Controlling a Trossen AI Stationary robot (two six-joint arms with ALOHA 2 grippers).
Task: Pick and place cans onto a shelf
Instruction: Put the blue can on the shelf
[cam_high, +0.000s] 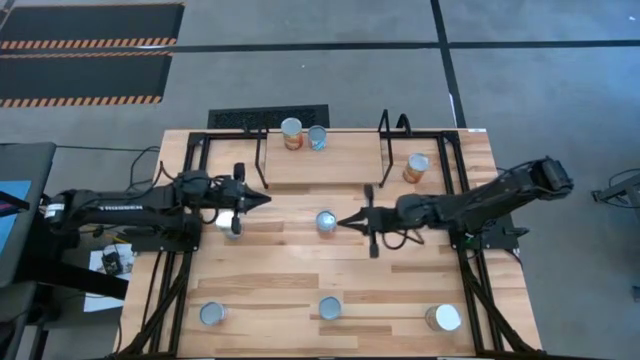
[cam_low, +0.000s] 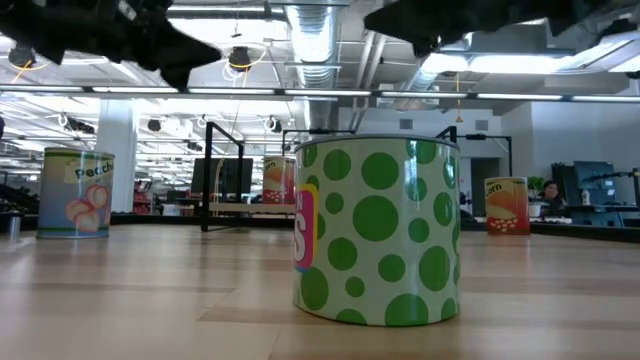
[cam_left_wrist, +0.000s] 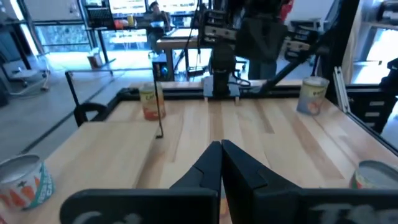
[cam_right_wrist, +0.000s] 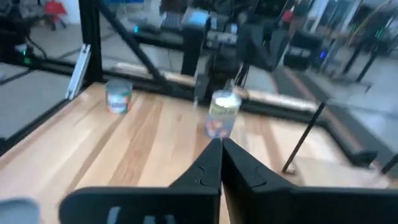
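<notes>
A green-dotted can (cam_low: 378, 232) is seen nearest in the low view, frame centre. In the high view, two cans (cam_high: 302, 134) are shown on the shelf (cam_high: 325, 160), upper centre. The left gripper (cam_high: 262, 199) and right gripper (cam_high: 345, 221) are seen pressed together, empty, flanking a centre can (cam_high: 326, 221).
</notes>
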